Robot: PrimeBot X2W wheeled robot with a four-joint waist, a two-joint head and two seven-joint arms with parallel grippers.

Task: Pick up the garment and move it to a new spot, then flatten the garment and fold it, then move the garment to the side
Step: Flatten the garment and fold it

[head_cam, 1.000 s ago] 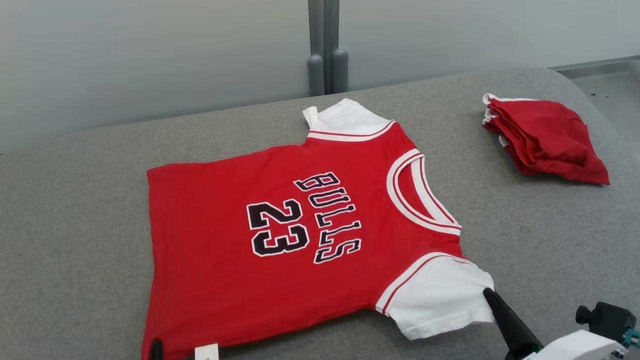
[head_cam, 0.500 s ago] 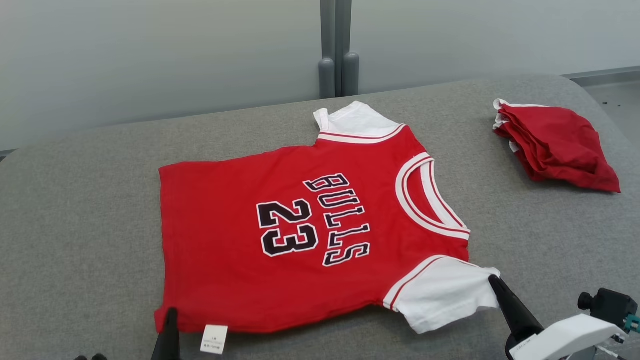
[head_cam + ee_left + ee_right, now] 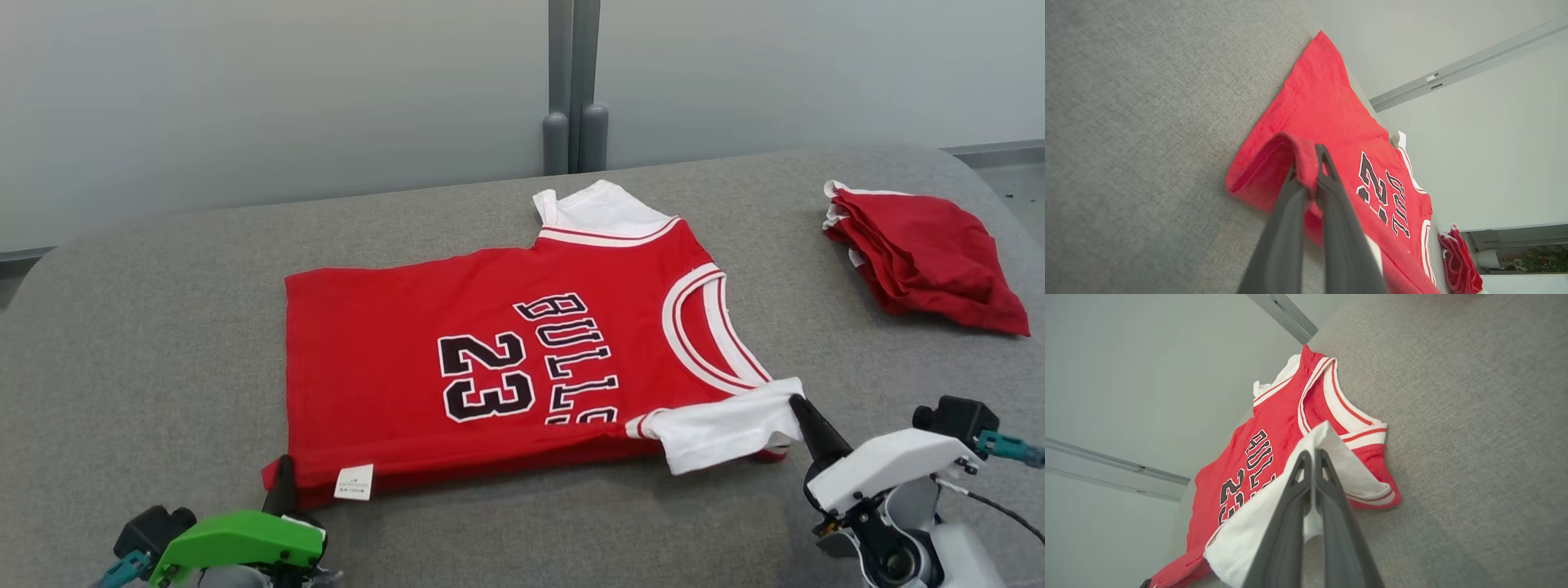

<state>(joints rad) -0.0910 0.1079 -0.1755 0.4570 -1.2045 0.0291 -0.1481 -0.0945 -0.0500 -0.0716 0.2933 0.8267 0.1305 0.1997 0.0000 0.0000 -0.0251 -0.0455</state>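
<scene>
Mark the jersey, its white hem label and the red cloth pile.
jersey (image 3: 367, 343): head view, plain red body left of the 23.
white hem label (image 3: 353, 482): head view, middle of the label.
red cloth pile (image 3: 931, 253): head view, top red layer.

You have bright, even light; faint shadows lie under the shirt (image 3: 384, 327). In your wrist views the fingers (image 3: 1280, 249) look slightly soft.
</scene>
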